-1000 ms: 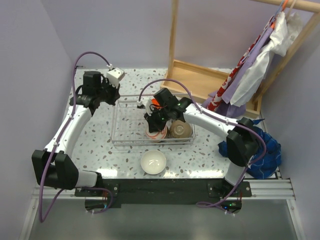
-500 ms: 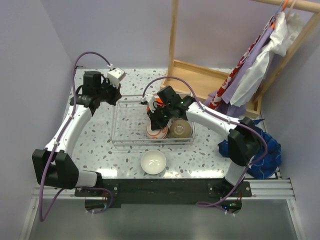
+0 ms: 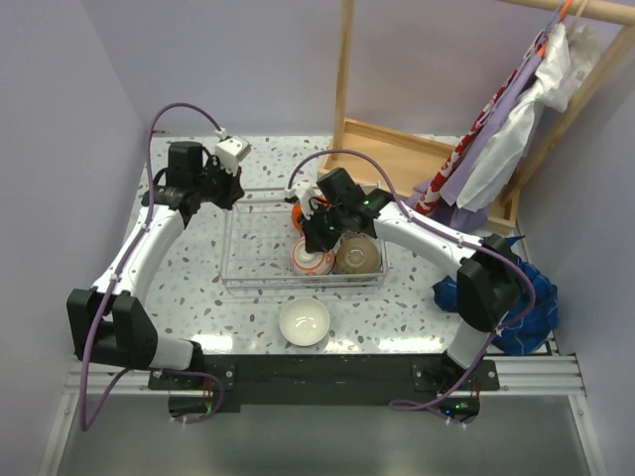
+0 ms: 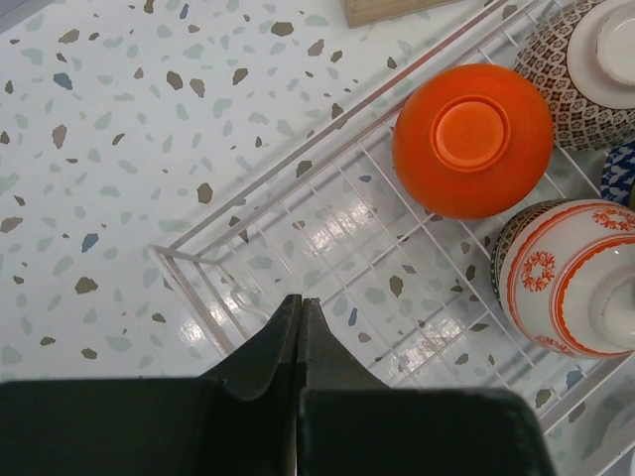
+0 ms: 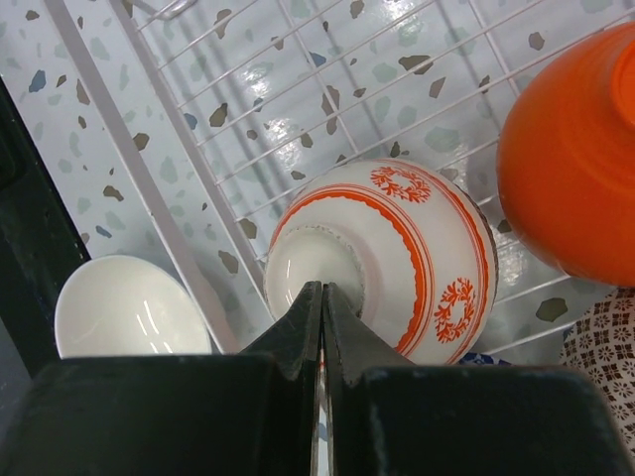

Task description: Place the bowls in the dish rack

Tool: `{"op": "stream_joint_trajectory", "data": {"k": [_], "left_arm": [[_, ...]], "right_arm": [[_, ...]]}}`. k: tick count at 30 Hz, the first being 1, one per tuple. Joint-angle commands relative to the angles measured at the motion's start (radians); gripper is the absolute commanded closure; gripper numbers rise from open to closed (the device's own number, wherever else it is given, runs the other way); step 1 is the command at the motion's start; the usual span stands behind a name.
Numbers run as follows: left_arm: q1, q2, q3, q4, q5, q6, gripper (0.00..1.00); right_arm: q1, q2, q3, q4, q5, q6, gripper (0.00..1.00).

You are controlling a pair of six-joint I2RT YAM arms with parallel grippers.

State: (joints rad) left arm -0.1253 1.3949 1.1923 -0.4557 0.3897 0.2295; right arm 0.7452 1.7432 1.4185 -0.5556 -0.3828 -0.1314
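Observation:
The wire dish rack lies mid-table. In it, upside down, stand a red-patterned bowl, a tan-brown bowl and an orange bowl, which is partly hidden by my right arm. A white bowl sits upright on the table in front of the rack. My right gripper is shut and empty, hanging just above the foot of the red-patterned bowl. My left gripper is shut and empty above the rack's far left corner, left of the orange bowl. No pale green or beige speckled bowl is in view.
A wooden frame stands behind the rack at the right. Clothes hang on a wooden rail at the far right. A blue cloth lies at the table's right edge.
My right gripper has shifted a little, still just above the red-patterned bowl in the rack. My left arm has barely moved.

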Motion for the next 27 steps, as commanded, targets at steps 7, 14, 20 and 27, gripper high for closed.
{"op": "stream_joint_trajectory", "data": {"k": [7, 14, 20, 27], "left_arm": [[0.006, 0.013, 0.03, 0.045, 0.024, -0.013, 1.0], [0.006, 0.012, 0.029, 0.049, 0.026, -0.01, 1.0], [0.006, 0.001, 0.052, 0.04, 0.047, -0.012, 1.0], [0.006, -0.036, 0.099, 0.017, 0.028, -0.012, 0.73]], "right_arm": [[-0.056, 0.013, 0.071, -0.02, 0.067, -0.016, 1.0], [-0.067, 0.007, 0.08, -0.027, 0.044, -0.022, 1.0], [-0.066, -0.062, 0.102, -0.021, -0.016, -0.045, 0.98], [-0.053, -0.334, -0.09, -0.017, -0.131, -0.296, 0.51]]}}
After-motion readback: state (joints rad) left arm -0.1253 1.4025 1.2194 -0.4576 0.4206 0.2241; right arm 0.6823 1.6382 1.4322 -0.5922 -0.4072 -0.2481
